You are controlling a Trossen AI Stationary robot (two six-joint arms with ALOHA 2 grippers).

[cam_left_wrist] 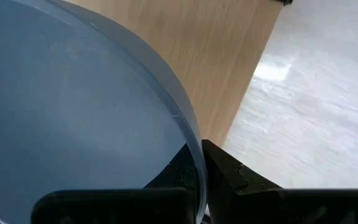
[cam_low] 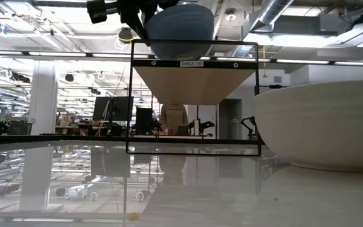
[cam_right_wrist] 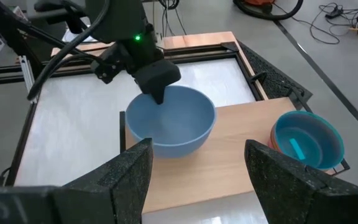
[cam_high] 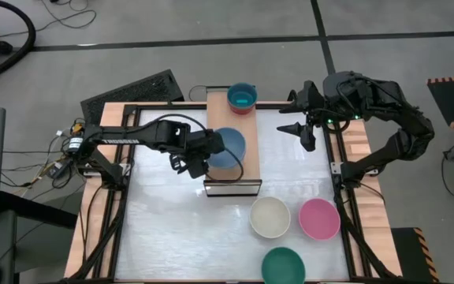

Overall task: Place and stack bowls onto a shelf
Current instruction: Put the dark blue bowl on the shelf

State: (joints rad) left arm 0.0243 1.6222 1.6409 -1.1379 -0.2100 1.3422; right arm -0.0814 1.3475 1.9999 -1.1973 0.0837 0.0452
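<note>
Left hand [cam_high: 203, 158] clamped on grey-blue bowl's [cam_high: 228, 147] near rim, above the shelf [cam_high: 251, 126].

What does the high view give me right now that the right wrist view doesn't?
Only the high view shows the white bowl, pink bowl and dark green bowl waiting on the table, plus the right arm's open right gripper beside the shelf.

Both views show an orange-red bowl nested under the cyan bowl.

Both show the left gripper shut on the grey-blue bowl's rim over the shelf.
</note>
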